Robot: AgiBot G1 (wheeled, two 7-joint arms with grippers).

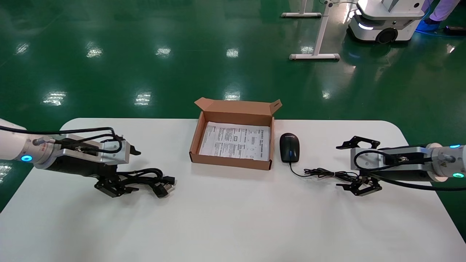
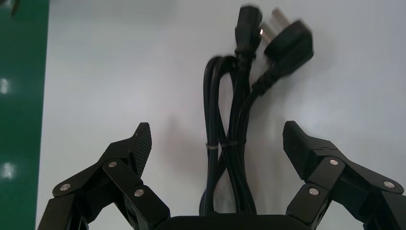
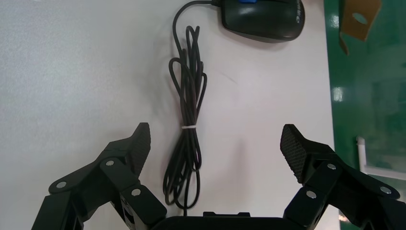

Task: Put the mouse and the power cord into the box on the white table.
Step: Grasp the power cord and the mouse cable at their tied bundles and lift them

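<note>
The brown box (image 1: 236, 113) stands open at the far middle of the white table (image 1: 233, 222), a white printed sheet on its bottom. The black mouse (image 1: 289, 146) (image 3: 263, 18) lies just right of the box, and its thin tied cable (image 1: 327, 174) (image 3: 189, 100) runs toward my right gripper (image 1: 340, 166) (image 3: 215, 133). That gripper is open, and the cable bundle lies between its fingers, off to one side. The power cord (image 1: 151, 179) (image 2: 239, 112) lies coiled at the left, plugs pointing toward the box. My left gripper (image 1: 133, 171) (image 2: 216, 130) is open and straddles the cord without gripping it.
Beyond the table's far edge is green floor, with a white table frame (image 1: 316, 55) and another white robot base (image 1: 386, 20) at the back right. Bare tabletop stretches along the front.
</note>
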